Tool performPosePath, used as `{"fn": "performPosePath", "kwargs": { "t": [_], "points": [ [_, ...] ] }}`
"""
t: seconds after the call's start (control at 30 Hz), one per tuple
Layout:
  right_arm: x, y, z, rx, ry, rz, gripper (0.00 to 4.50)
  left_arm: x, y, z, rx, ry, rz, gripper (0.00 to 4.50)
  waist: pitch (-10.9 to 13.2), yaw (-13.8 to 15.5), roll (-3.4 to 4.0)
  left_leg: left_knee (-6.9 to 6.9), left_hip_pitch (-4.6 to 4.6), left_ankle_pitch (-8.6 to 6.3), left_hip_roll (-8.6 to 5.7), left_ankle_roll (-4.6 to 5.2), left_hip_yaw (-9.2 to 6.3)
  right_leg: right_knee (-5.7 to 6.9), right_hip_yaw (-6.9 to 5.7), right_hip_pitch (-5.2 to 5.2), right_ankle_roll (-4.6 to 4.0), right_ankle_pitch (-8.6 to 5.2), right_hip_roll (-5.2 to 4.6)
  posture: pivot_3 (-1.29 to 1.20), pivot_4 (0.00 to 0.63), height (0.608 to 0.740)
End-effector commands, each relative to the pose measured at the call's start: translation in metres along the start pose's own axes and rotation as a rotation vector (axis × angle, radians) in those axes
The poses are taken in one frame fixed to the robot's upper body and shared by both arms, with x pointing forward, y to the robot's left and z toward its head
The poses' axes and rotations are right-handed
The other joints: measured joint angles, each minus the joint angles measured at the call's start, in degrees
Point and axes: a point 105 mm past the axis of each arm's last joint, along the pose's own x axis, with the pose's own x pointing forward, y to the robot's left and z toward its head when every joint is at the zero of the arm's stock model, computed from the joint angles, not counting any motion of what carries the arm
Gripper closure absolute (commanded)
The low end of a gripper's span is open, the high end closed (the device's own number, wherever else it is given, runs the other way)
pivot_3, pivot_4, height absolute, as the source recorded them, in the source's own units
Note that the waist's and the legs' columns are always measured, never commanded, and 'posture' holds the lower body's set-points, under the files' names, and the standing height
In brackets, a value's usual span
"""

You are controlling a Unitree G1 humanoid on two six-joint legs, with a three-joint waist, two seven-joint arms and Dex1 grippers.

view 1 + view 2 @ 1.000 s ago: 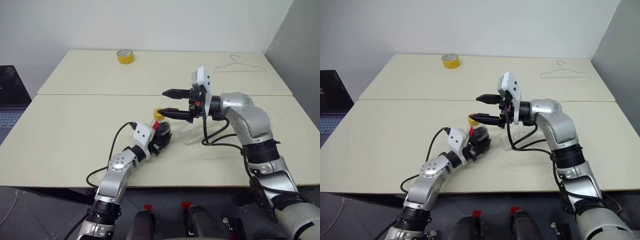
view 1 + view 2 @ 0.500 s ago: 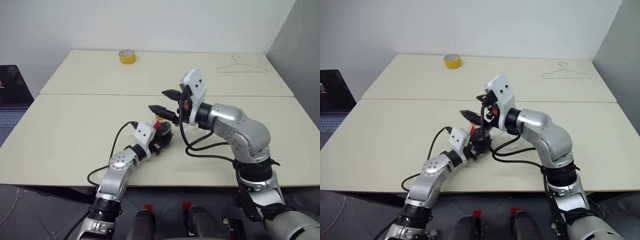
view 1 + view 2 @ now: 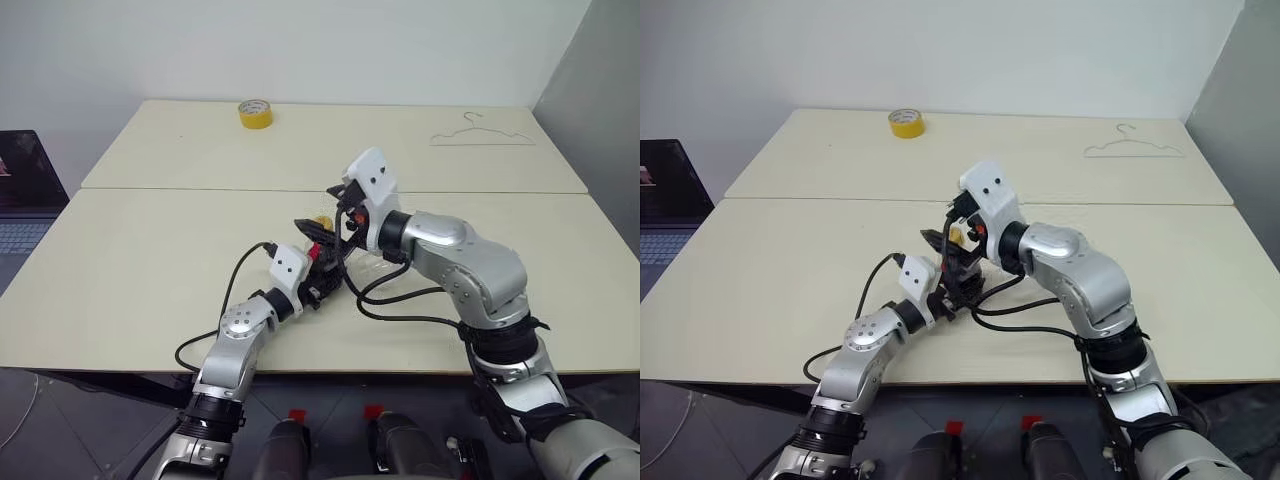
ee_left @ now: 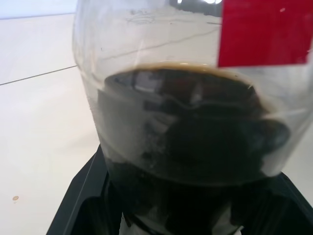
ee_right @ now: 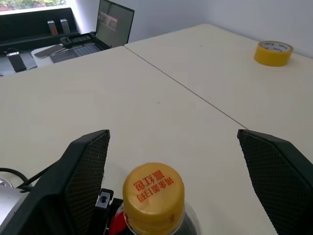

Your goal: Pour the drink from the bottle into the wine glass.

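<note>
My left jaws [image 3: 322, 283] are squeezed tight on the small clear plastic bottle [image 4: 190, 122] with the yellow cap [image 5: 153, 192] and red label, and it stands upright on the pale bench [image 3: 130, 270], near the front middle. The dark brown drink [image 4: 186, 147] fills the lower part of the bottle, right up against my left jaws. My right jaws [image 5: 171, 176] are spread wide, with one black finger [image 5: 83, 176] on each side of the yellow cap, not touching it. The cap sits low in the gap between them. A second ago my right jaws were off to the right of the cap and a bit higher; now they have swung in over the bottle and turned toward it. My left jaws have kept still with the bottle.
</note>
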Motion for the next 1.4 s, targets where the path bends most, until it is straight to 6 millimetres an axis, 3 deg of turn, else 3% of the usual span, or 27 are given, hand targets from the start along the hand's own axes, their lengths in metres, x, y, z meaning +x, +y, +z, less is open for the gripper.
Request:
{"fn": "performPosePath", "kwargs": {
  "t": [0.03,0.43,1.1,1.4],
  "points": [
    [0.002,-0.002,0.008,-0.028,-0.039,-0.030,0.03,-0.007,-0.008,-0.048,-0.080,0.165,-0.008,1.87,0.0,0.0,0.00,0.00,0.00,0.00,0.00,0.00,0.00,0.00,-0.01,0.00,0.00,0.00,0.00,0.00,0.150,0.740],
    [0.008,-0.016,0.002,0.012,-0.041,-0.098,0.03,-0.007,-0.010,-0.048,-0.082,0.163,-0.008,1.87,0.0,0.0,0.00,0.00,-0.02,0.00,0.02,0.00,0.00,-0.03,0.01,0.00,0.00,0.00,-0.01,0.00,0.150,0.740],
    [-0.028,-0.034,0.000,0.018,-0.043,-0.074,0.03,-0.006,-0.009,-0.046,-0.074,0.168,-0.019,1.87,0.0,0.0,0.00,-0.02,-0.11,0.00,0.02,0.00,-0.05,-0.12,-0.02,-0.04,0.00,-0.01,-0.01,0.00,0.150,0.740],
    [-0.037,-0.023,0.001,-0.015,-0.060,0.034,0.03,-0.007,-0.008,-0.046,-0.070,0.172,-0.018,1.87,0.0,0.0,0.00,-0.04,-0.14,0.00,0.03,0.00,-0.05,-0.23,-0.02,-0.04,0.00,-0.01,-0.01,0.00,0.150,0.740]
  ]
}}
